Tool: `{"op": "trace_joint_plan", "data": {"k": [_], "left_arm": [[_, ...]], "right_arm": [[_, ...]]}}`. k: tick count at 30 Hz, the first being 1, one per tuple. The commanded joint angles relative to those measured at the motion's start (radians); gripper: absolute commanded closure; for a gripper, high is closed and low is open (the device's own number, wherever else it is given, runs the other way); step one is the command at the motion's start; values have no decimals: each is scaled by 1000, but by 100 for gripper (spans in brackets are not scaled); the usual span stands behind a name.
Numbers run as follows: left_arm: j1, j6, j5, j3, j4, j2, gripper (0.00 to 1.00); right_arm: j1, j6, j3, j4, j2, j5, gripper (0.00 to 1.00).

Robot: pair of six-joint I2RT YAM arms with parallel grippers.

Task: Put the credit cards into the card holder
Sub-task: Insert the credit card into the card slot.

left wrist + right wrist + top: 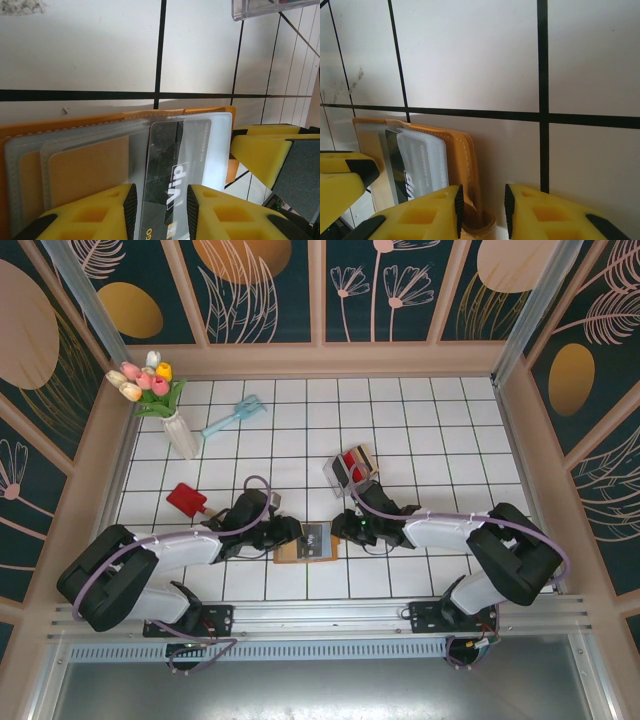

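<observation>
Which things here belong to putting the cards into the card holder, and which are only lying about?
Job:
orange-brown card holder
black VIP card, partly in the holder's clear sleeve
cards in the clear tray

Lying about:
white vase of tulips
light blue handled tool
flat red handled tool on the left

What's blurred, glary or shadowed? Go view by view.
Top external: even light, faint shadows on the tiles, everything sharp. Left wrist: sheen on the clear sleeve over the card; near fingers soft. Right wrist: tiles crisp, fingers and the wallet edge between them slightly blurred.
</observation>
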Motion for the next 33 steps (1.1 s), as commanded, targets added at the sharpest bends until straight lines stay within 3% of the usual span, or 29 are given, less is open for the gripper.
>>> {"op": "trace_joint_plan", "data": {"k": [1,5,15,27,33], "left_arm": [[-7,46,-10,39,-62,17,65],[-11,58,-8,57,-80,36,70],[-47,82,-82,120,-175,94,68],[-101,120,-84,192,-218,168,70],[-115,124,-66,213,-194,168,72]], "right_arm": [[10,-23,-2,-19,-9,-10,70],[10,-19,-6,-12,-2,-12,72],[12,-20,-6,0,13,-26,72],[21,-17,-3,40,56,-56,79],[22,-13,-3,32,58,-43,78]]}}
